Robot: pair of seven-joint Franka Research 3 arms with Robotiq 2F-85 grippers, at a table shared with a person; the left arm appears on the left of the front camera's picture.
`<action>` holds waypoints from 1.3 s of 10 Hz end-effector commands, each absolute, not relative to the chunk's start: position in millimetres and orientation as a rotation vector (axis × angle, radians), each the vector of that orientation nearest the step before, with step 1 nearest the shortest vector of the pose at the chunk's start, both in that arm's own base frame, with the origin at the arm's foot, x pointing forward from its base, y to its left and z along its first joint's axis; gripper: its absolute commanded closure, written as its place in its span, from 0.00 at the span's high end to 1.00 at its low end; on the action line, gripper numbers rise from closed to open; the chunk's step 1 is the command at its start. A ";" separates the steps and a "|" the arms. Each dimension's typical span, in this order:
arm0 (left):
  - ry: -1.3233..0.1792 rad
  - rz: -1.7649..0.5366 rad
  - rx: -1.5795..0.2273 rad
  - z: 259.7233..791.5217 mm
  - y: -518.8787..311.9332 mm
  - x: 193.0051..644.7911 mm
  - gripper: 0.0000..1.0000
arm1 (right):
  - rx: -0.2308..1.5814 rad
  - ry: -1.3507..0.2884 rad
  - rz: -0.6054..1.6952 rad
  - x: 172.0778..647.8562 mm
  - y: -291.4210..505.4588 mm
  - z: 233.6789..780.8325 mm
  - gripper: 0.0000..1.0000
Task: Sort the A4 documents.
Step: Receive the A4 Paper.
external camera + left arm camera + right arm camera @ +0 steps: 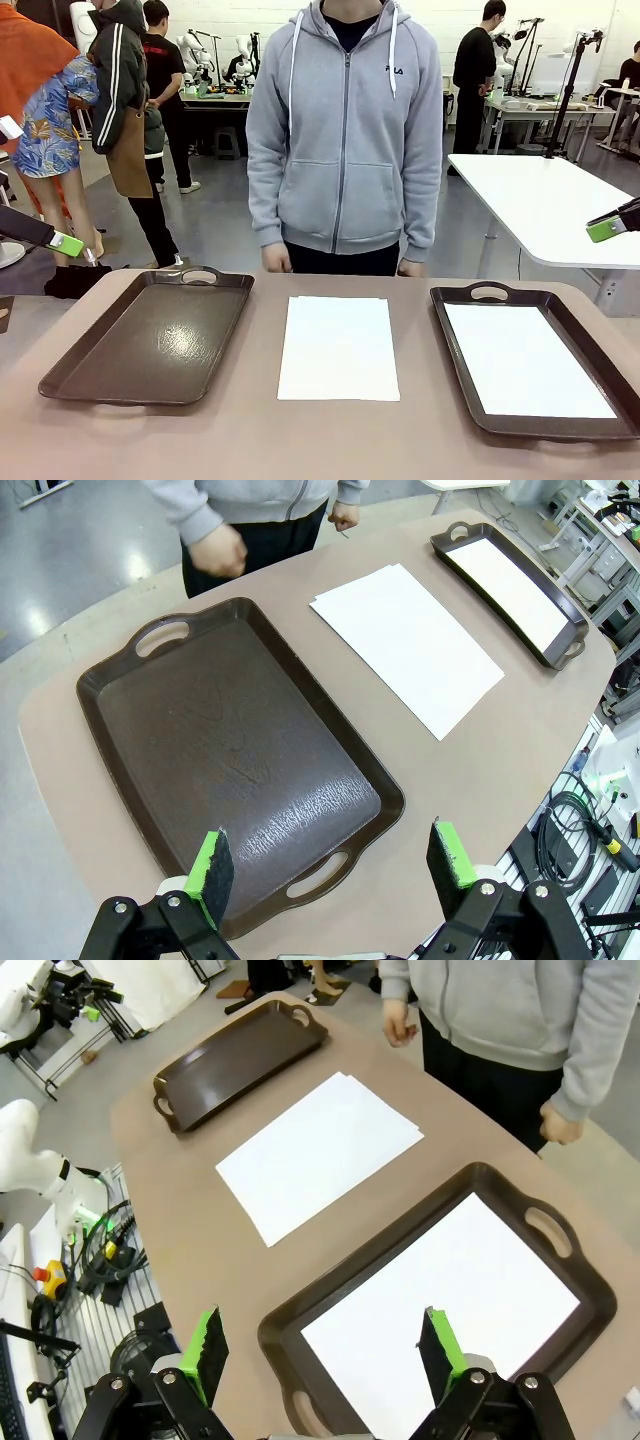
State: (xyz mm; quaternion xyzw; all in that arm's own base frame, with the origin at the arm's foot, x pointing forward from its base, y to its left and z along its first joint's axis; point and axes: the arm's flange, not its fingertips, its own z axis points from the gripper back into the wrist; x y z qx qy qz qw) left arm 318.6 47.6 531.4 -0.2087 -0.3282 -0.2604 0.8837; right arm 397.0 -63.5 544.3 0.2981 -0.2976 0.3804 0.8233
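Sheets [338, 347] | midway between left jaws and right jaws, ahead of both | long axis toward person [345, 130] | neither arm judged nearer | both jaws wide, empty

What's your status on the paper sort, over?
Left claw, right claw open, empty. A4 stack mid-table between left tray and right tray, which holds one sheet. Person's hands at far edge, off paper.
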 end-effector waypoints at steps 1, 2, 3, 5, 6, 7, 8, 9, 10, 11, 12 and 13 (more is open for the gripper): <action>-0.693 -0.552 -0.442 530.4 48.7 319.9 1.00 | 0.640 -0.627 0.816 396.3 -62.8 543.4 1.00; -0.693 -0.552 -0.442 530.4 48.7 319.9 1.00 | 0.640 -0.627 0.816 396.3 -62.8 543.4 1.00; -0.693 -0.552 -0.442 530.4 48.7 319.9 1.00 | 0.640 -0.627 0.816 396.3 -62.8 543.4 1.00; -0.693 -0.552 -0.442 530.4 48.7 319.9 1.00 | 0.640 -0.627 0.816 396.3 -62.8 543.4 1.00; -0.693 -0.552 -0.442 530.4 48.7 319.9 1.00 | 0.640 -0.627 0.816 396.3 -62.8 543.4 1.00; -0.693 -0.552 -0.442 530.4 48.7 319.9 1.00 | 0.640 -0.627 0.816 396.3 -62.8 543.4 1.00; -0.693 -0.552 -0.442 530.4 48.7 319.9 1.00 | 0.640 -0.627 0.816 396.3 -62.8 543.4 1.00; -0.693 -0.552 -0.442 530.4 48.7 319.9 1.00 | 0.640 -0.627 0.816 396.3 -62.8 543.4 1.00; -0.693 -0.552 -0.442 530.4 48.7 319.9 1.00 | 0.640 -0.627 0.816 396.3 -62.8 543.4 1.00; -0.693 -0.552 -0.442 530.4 48.7 319.9 1.00 | 0.640 -0.627 0.816 396.3 -62.8 543.4 1.00; -0.693 -0.552 -0.442 530.4 48.7 319.9 1.00 | 0.640 -0.627 0.816 396.3 -62.8 543.4 1.00; -0.693 -0.552 -0.442 530.4 48.7 319.9 1.00 | 0.640 -0.627 0.816 396.3 -62.8 543.4 1.00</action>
